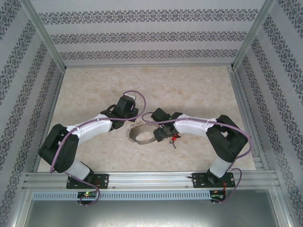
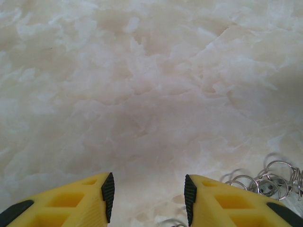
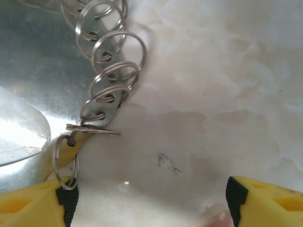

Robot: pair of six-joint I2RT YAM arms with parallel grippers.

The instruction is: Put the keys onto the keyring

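Observation:
The keyring (image 1: 141, 137) is a grey metal hoop lying on the table between the two arms, fringed with small silvery rings (image 3: 111, 71). The key (image 1: 175, 138), red-headed and tiny, lies just right of the hoop under the right wrist. My right gripper (image 3: 149, 198) is open wide over bare table, its left fingertip (image 3: 64, 203) against one small ring at the hoop's edge (image 3: 28, 71). My left gripper (image 2: 148, 189) hangs open and empty just behind the hoop's far left side, with a few of the small rings (image 2: 279, 177) at its right finger.
The pale marbled tabletop (image 1: 189, 90) stretches behind the arms. Patterned walls with metal posts (image 1: 45, 40) enclose it on three sides, and an aluminium rail (image 1: 151, 178) runs along the near edge.

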